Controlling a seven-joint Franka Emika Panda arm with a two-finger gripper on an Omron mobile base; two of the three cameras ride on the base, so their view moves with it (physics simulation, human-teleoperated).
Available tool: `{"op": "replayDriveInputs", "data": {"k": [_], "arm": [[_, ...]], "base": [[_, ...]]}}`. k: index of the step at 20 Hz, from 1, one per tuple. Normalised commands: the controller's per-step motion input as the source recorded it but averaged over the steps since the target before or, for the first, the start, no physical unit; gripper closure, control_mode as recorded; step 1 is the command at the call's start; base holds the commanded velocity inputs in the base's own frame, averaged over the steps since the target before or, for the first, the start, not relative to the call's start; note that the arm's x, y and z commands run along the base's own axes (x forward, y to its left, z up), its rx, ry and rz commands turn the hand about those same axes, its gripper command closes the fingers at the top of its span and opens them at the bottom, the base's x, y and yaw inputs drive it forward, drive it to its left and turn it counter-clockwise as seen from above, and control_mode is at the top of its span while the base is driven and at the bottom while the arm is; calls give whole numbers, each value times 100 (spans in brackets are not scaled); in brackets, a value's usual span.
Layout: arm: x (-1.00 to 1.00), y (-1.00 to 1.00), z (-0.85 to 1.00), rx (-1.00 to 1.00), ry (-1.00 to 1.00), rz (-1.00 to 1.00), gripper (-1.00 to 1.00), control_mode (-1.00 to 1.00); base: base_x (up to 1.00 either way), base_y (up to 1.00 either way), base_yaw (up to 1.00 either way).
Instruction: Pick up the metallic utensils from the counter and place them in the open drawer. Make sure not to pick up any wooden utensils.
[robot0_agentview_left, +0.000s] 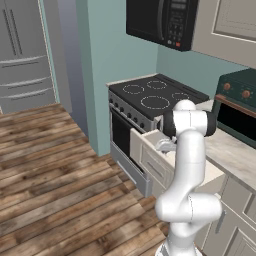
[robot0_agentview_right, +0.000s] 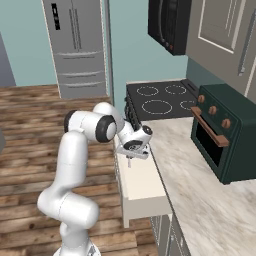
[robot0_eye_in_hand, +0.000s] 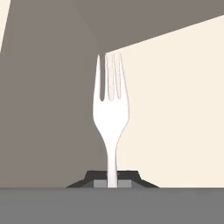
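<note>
My gripper (robot0_eye_in_hand: 113, 181) is shut on the thin handle of a pale silver fork (robot0_eye_in_hand: 110, 105), whose tines point away from the hand. It hangs over the open drawer (robot0_agentview_right: 141, 187), a shallow cream-white drawer with a plain pale interior (robot0_eye_in_hand: 175, 113) pulled out below the counter edge. From the right base camera the gripper (robot0_agentview_right: 131, 158) sits above the drawer's far end with the fork (robot0_agentview_right: 129, 163) pointing down. The gripper (robot0_agentview_left: 163, 146) is also seen over the drawer's front (robot0_agentview_left: 150, 165). The beige marbled counter (robot0_agentview_right: 200, 195) runs to the right. The black-handled knife and the wooden spoon are out of view.
A black stove (robot0_agentview_right: 160, 100) adjoins the drawer's far side. A dark green toaster oven (robot0_agentview_right: 220, 135) stands on the counter at the right. A microwave (robot0_agentview_left: 160, 20) hangs above the stove. Wooden floor (robot0_agentview_left: 55, 165) lies open to the left, with a fridge (robot0_agentview_right: 80, 45) beyond.
</note>
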Motion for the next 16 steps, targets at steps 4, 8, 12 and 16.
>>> {"op": "replayDriveInputs", "data": {"k": [4, 8, 12, 16], "arm": [[-30, 15, -22, 0, -1, 0, 100, -100], [-39, 20, -21, 0, 0, 0, 100, -100], [-43, 23, -12, 0, 0, 0, 100, -100], [-42, 31, -2, 0, 0, 0, 100, -100]], "base": [[0, 0, 0], [0, 0, 0], [0, 0, 0], [0, 0, 0]]}}
